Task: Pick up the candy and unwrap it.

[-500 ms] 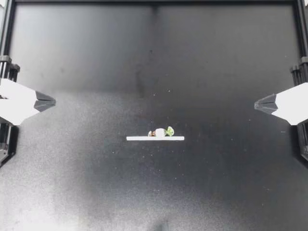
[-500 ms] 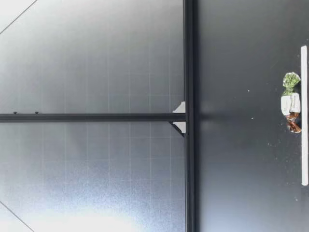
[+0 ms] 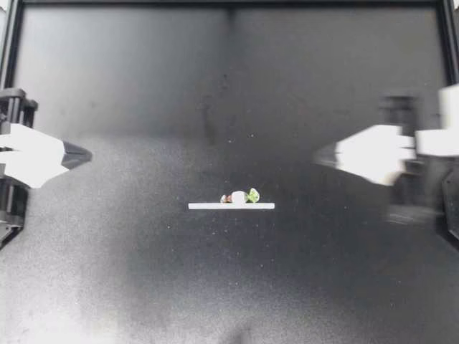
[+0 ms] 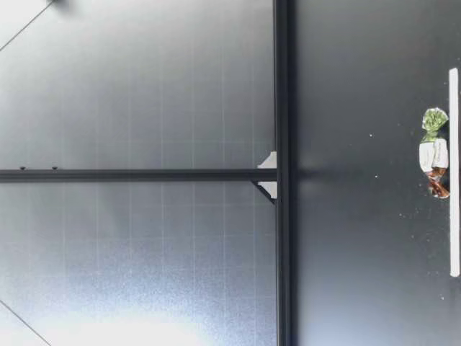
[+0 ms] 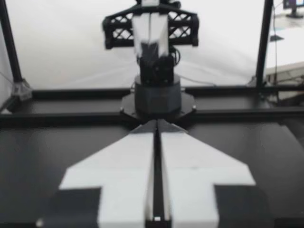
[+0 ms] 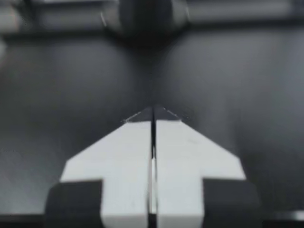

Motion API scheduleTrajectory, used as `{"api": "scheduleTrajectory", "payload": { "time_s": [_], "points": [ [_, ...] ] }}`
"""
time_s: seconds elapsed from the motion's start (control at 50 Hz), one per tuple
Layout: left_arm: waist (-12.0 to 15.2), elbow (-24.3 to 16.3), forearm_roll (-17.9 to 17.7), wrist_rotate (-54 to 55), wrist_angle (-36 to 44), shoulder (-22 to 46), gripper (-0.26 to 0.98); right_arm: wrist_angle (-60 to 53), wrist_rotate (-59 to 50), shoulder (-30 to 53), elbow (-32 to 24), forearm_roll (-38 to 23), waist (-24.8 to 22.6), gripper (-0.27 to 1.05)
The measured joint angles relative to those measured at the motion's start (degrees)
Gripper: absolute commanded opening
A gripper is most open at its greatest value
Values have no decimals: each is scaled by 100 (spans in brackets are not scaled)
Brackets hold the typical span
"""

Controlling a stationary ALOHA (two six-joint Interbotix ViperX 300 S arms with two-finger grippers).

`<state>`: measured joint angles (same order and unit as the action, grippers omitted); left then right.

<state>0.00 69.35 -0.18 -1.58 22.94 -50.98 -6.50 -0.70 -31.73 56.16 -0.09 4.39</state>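
A small wrapped candy with a white body, one green twisted end and one brown end lies mid-table against the far side of a white strip. The low view shows the candy lying flat beside the strip. My left gripper is shut at the left edge, far from the candy. My right gripper is shut and blurred, right of the candy and a little beyond it. In the left wrist view my left gripper has its fingers pressed together with nothing between them; my right gripper looks the same.
The black table is bounded by a dark frame rail at the back. In the left wrist view the right arm's base stands across the table.
My right gripper has swung fast from the right edge toward the table's middle. My left gripper has edged slightly inward. The candy has not moved.
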Motion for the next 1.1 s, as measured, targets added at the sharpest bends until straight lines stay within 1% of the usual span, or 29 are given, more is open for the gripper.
{"api": "scheduleTrajectory", "payload": {
  "time_s": [0.18, 0.28, 0.36, 0.46, 0.62, 0.7, 0.74, 0.94, 1.1],
  "points": [
    [0, 0, 0, -9, 70, 105, -15, 1459, 132, 1151, -800, -79, 114, -13],
    [0, 0, 0, -9, 70, 132, -15, 1846, 149, 1679, -1072, -185, 114, -8],
    [0, 18, 0, -9, 79, 132, -15, 2004, 167, 2092, -1257, -237, 123, -2],
    [0, 44, 0, -9, 79, 132, -15, 2127, 167, 2575, -1433, -272, 114, 11],
    [0, 79, 0, -9, 88, 132, -15, 2364, 176, 3217, -1767, -272, 114, 41],
    [0, 88, 0, 0, 79, 132, -15, 2470, 158, 3480, -1942, -272, 114, 53],
    [0, 97, 0, 9, 79, 132, -15, 2514, 167, 3595, -2013, -272, 123, 55],
    [0, 105, 9, 18, 79, 132, -15, 2716, 158, 4034, -2303, -272, 123, 53],
    [0, 123, 0, 44, 88, 132, -15, 2769, 149, 4254, -2408, -272, 123, 53]
  ]
}}
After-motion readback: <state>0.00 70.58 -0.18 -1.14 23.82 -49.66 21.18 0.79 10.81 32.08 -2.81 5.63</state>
